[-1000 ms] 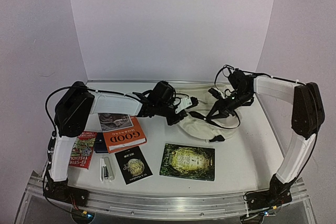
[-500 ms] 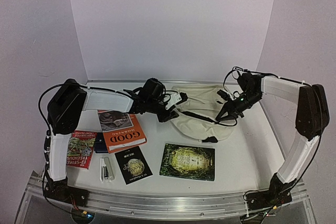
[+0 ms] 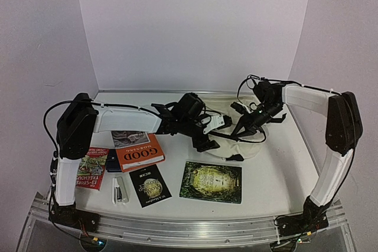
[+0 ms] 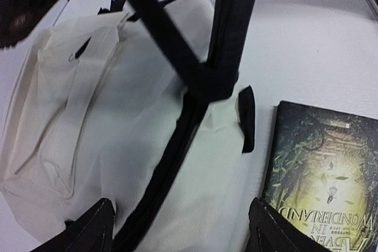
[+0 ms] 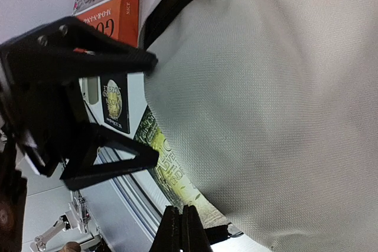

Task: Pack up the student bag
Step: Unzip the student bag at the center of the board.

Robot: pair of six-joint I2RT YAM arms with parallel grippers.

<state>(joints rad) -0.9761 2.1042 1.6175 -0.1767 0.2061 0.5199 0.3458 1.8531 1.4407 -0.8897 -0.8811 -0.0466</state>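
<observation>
Two sets: left jaws spread above the student bag (image 4: 106,122), right jaws clenched; bag's contents hidden.

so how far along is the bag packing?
Done: nothing visibly packed. In hand: left end effector open above the student bag, right end effector shut at its edge; grip unclear. Left: orange book, red book, green book, small black book and white stapler-like item all lie on the table, outside the bag.
</observation>
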